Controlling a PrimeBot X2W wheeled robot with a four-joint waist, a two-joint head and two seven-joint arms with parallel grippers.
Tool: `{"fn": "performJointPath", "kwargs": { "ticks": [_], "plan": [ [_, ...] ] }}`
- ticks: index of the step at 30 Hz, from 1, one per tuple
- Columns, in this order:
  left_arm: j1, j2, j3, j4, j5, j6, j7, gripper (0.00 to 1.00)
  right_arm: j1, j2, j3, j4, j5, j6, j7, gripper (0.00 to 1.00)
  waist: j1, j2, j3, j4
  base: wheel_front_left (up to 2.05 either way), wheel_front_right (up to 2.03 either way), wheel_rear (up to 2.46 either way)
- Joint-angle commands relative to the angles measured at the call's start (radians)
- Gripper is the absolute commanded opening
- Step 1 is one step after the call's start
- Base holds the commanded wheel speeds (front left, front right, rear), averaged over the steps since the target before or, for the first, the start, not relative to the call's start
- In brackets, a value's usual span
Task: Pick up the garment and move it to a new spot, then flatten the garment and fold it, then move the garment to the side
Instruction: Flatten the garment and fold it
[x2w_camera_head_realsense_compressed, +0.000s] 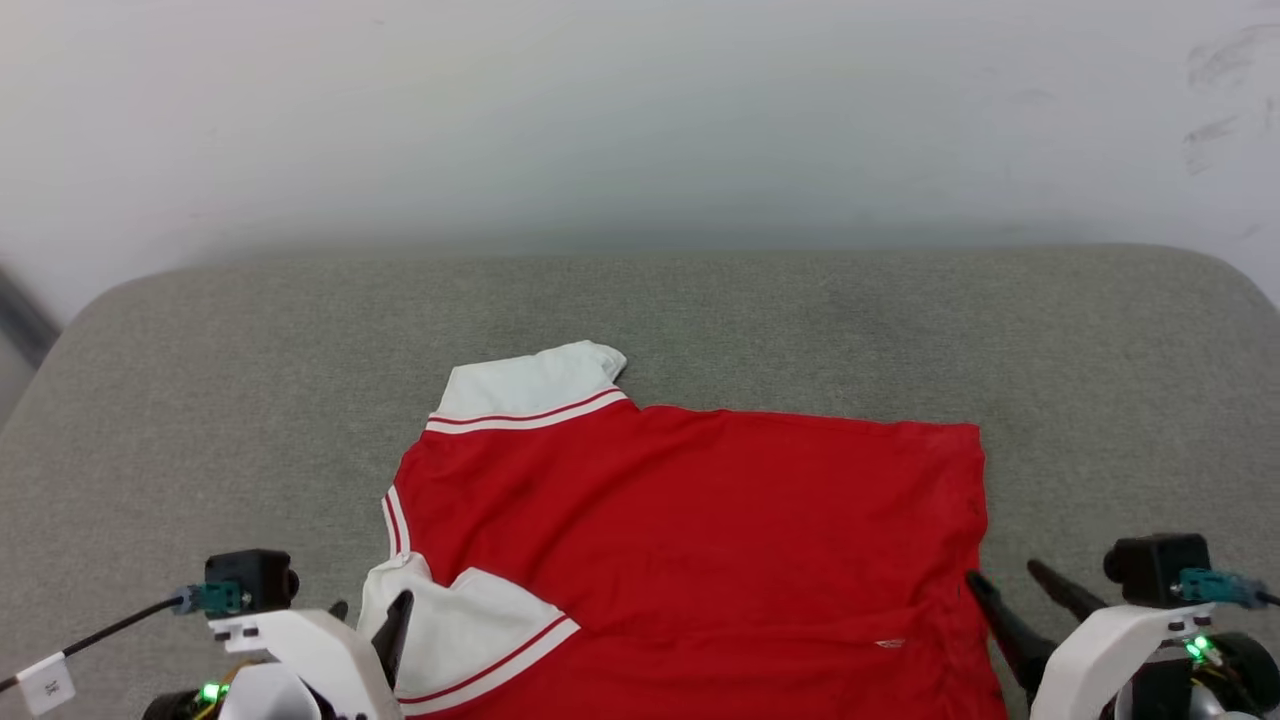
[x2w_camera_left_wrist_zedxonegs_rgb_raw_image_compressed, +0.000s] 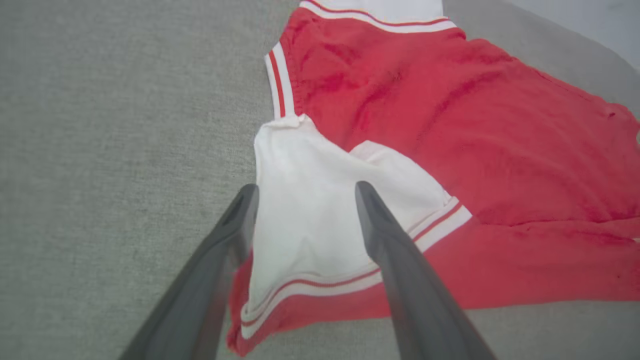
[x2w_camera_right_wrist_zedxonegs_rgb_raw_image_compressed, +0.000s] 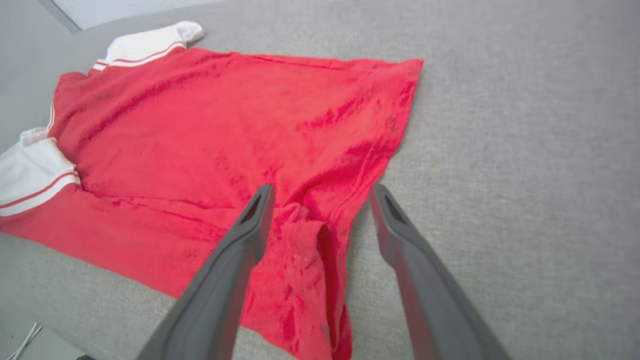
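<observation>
**Grey Bench, Pale Wall**

A grey, fabric-covered bench (x2w_camera_head_realsense_compressed: 800, 320) with rounded far corners spans the lower two thirds of the head view. Behind it, across the top, stands a pale wall (x2w_camera_head_realsense_compressed: 600, 120) with dark scuff marks (x2w_camera_head_realsense_compressed: 1225, 60) at the upper right. A dark strip (x2w_camera_head_realsense_compressed: 20, 315) slants at the left edge.

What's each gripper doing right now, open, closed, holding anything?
Left gripper: open, holding nothing, straddling the white sleeve of the garment.
Right gripper: open, holding nothing, over the garment's red hem corner.
</observation>
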Motion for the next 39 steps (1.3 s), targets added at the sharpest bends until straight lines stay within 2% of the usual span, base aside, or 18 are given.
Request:
{"fn": "performJointPath", "kwargs": {
  "ticks": [1, 4, 9, 13, 17, 23, 26, 29, 32, 35, 39],
  "plan": [
    [-0.024, -0.007, 0.007, -0.001, 0.009, 0.0, -0.025, 1.0, -0.009, 0.008, -0.01, -0.011, -0.016, 0.0, -0.044, 1.0, 0.0, 0.0, -0.005, -0.011, 0.0, 0.0, 0.0],
    [-0.06, -0.012, 0.02, -0.005, 0.034, 0.008, -0.089, 1.0, -0.022, 0.017, -0.032, -0.037, -0.058, 0.0, -0.144, 1.0, 0.0, 0.0, -0.005, -0.034, 0.0, 0.0, 0.0],
    [-0.147, -0.005, 0.035, 0.016, 0.064, 0.001, -0.148, 1.0, -0.05, 0.044, -0.062, -0.09, -0.11, 0.0, -0.209, 1.0, 0.0, 0.0, 0.032, -0.078, 0.0, 0.0, 0.0],
    [-0.269, 0.005, 0.034, 0.029, 0.076, -0.004, -0.13, 1.0, -0.093, 0.072, -0.082, -0.161, -0.146, 0.0, -0.217, 1.0, 0.0, 0.0, 0.133, -0.112, 0.0, 0.0, 0.0],
    [-0.432, 0.021, 0.021, 0.057, 0.095, -0.028, -0.09, 1.0, -0.149, 0.096, -0.093, -0.227, -0.167, 0.0, -0.234, 1.0, 0.0, 0.0, 0.255, -0.14, 0.0, 0.0, 0.0],
    [-0.678, 0.064, -0.015, 0.157, 0.081, -0.111, 0.053, 1.0, -0.217, 0.121, -0.095, -0.268, -0.18, 0.0, -0.266, 1.0, 0.0, 0.0, 0.368, -0.178, 0.0, 0.0, 0.0],
    [-0.78, 0.088, -0.045, 0.226, 0.062, -0.169, 0.172, 1.0, -0.235, 0.128, -0.086, -0.26, -0.178, 0.0, -0.274, 1.0, 0.0, 0.0, 0.395, -0.199, 0.0, 0.0, 0.0],
    [-0.848, 0.116, -0.074, 0.283, 0.03, -0.205, 0.31, 1.0, -0.249, 0.135, -0.074, -0.249, -0.171, 0.0, -0.279, 1.0, 0.0, 0.0, 0.416, -0.219, 0.0, 0.0, 0.0],
    [-0.901, 0.151, -0.097, 0.324, 0.014, -0.22, 0.423, 1.0, -0.258, 0.139, -0.063, -0.24, -0.162, 0.0, -0.284, 1.0, 0.0, 0.0, 0.443, -0.239, 0.0, 0.0, 0.0],
    [-0.931, 0.179, -0.12, 0.363, 0.026, -0.224, 0.488, 1.0, -0.265, 0.141, -0.055, -0.232, -0.151, 0.0, -0.293, 1.0, 0.0, 0.0, 0.473, -0.256, 0.0, 0.0, 0.0],
    [-0.939, 0.182, -0.117, 0.435, 0.006, -0.2, 0.551, 1.0, -0.281, 0.138, -0.041, -0.222, -0.137, 0.0, -0.302, 1.0, 0.0, 0.0, 0.509, -0.276, 0.0, 0.0, 0.0]
  ]
}}
